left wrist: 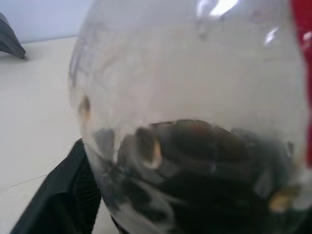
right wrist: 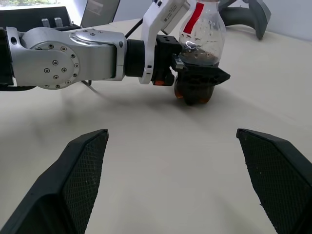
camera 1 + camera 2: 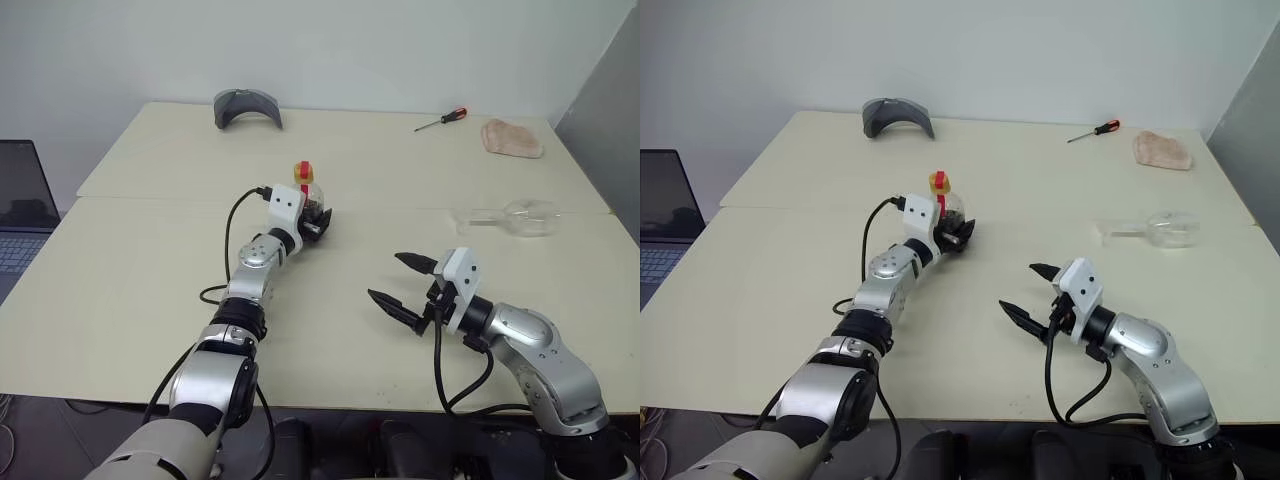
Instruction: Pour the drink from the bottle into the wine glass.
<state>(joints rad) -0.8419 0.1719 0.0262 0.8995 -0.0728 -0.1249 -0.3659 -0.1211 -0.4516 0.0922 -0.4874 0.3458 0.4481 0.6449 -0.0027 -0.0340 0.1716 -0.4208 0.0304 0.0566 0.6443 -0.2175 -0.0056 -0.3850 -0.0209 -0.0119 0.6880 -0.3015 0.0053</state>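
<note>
Bottle (image 2: 197, 58) upright, yellow cap uppermost

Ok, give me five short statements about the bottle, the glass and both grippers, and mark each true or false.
1. The bottle stands upright with its yellow cap on. True.
2. The wine glass stands upright. False: it lies on its side on the table.
3. The left gripper is around the bottle's lower body. True.
4. The right gripper holds the wine glass. False: it is open and empty.
5. A screwdriver lies beside the bottle. False: it lies at the far edge.
</note>
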